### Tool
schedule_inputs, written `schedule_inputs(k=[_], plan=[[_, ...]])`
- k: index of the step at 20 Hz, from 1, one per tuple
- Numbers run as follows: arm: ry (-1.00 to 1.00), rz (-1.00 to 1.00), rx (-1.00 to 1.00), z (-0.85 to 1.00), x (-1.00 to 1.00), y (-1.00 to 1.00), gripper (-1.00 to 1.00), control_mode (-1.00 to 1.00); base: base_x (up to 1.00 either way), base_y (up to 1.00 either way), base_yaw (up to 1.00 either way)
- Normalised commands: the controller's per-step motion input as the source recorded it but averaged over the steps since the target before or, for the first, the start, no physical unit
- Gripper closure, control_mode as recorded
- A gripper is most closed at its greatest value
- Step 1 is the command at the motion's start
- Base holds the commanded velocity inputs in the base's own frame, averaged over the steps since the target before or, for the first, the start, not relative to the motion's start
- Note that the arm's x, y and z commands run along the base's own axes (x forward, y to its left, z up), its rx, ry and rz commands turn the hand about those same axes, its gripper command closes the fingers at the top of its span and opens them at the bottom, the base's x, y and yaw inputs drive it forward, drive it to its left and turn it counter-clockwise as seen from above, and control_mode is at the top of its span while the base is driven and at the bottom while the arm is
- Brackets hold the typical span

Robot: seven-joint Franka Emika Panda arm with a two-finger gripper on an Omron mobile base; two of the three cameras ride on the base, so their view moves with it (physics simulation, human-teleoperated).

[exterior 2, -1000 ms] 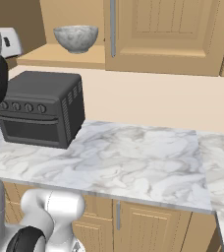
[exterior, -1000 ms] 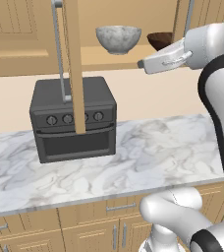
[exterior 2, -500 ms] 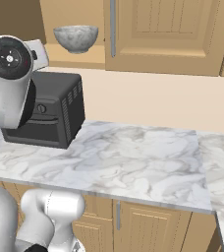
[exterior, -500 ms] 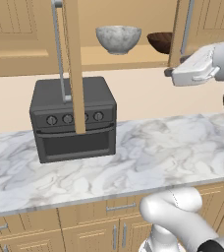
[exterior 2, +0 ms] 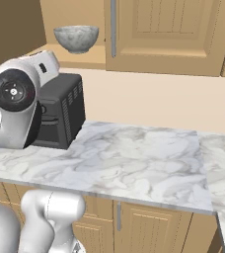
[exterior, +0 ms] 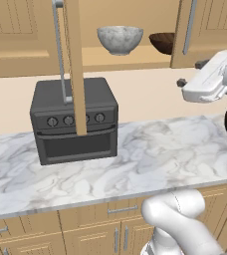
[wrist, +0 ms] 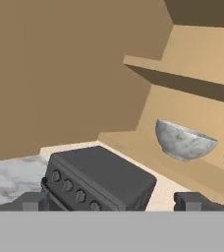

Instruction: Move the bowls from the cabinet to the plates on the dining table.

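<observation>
Bowls first: I see the deep grey-white marbled stone bowl (exterior: pixel 119 39) upright, mouth up, on the bottom shelf of the light tan wooden wall cabinet (exterior: pixel 135 57), with the darker, shallower brown wooden bowl (exterior: pixel 163 42) just beside it to its right, also mouth up and partly hidden by the closed door. Being round, neither has a long axis. Both sit above the black countertop oven (exterior: pixel 74 121) on the white-grey marble counter (exterior: pixel 150 159). My hand (wrist: pixel 114 203) has its fingers spread wide and holds nothing, well short of the shelf.
</observation>
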Motion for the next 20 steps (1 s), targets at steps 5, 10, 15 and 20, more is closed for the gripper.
schedule_inputs(k=[5,10,15,20], plan=[[-0.13,-0.09,-0.06,-0.03,0.08,-0.16,-1.00,-1.00,0.00,0.00,0.00],[-0.08,-0.05,0.01,0.00,0.14,-0.40,-1.00,-1.00,0.00,0.00,0.00],[-0.07,-0.05,0.02,0.09,0.16,-0.37,-1.00,-1.00,0.00,0.00,0.00],[-0.06,-0.11,0.09,0.19,0.19,-0.17,-1.00,-1.00,0.00,0.00,0.00]])
